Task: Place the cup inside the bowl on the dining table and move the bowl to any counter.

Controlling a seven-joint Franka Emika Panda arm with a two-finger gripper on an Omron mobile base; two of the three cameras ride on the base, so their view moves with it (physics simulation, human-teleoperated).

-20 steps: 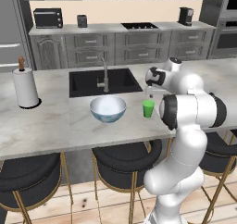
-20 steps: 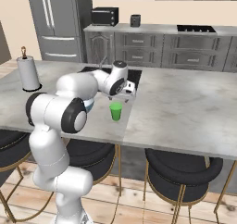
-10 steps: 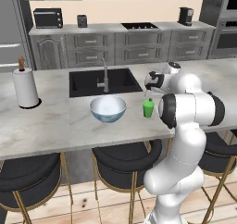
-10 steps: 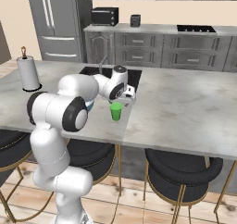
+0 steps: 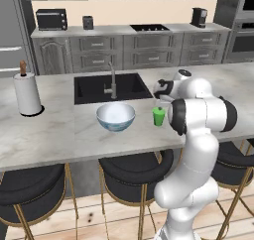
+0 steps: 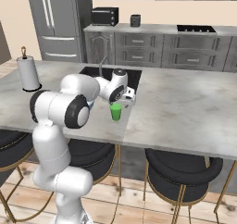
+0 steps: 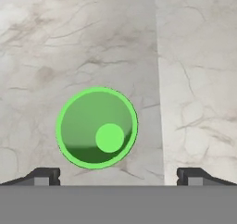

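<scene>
Fingertips (image 7: 45,176) of the white arm's two-finger gripper (image 7: 118,177) stand wide apart and empty, looking straight down into the small bright green handleless cup (image 7: 96,127). The cup sits off toward one tip, not midway, so I judge the hand needs to shift sideways before it descends for the grasp. The cup stands upright on the light grey veined marble dining table (image 5: 59,135), well in from the front edge, with bare slab around it. Beside it, near but apart, rests the wide round bowl (image 5: 115,117), white inside and pale blue outside, mouth up and ready to receive. Beyond lies the black inset sink (image 5: 94,88). Farthest back, the grey-cabinet counter (image 5: 114,31) offers bare stretches between appliances.
</scene>
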